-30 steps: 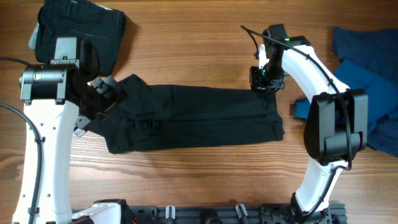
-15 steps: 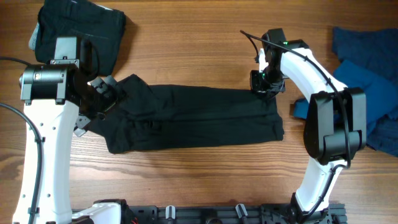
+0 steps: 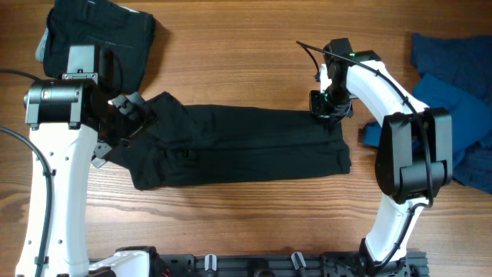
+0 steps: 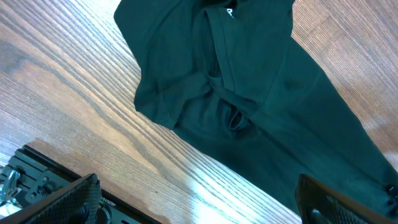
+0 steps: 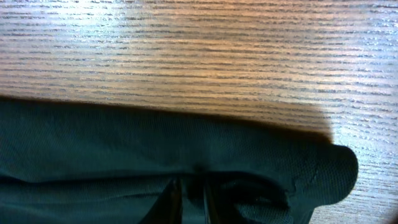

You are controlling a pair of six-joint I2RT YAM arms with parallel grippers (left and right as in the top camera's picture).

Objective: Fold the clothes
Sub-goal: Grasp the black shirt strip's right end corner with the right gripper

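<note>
Directly beneath right pincer, black shirt corner, pinched

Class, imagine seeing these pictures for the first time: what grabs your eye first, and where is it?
A black shirt, folded into a strip, lies across the middle, with the right gripper pinching its far right corner and the open left gripper over its left end. A black pile sits top left; blue garments lie at the right edge.

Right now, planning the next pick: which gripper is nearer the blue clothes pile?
Right. The right gripper pinches the black shirt at its far right corner, with the blue clothes pile just beyond to its right. The left gripper hangs open over the shirt's opposite end.
</note>
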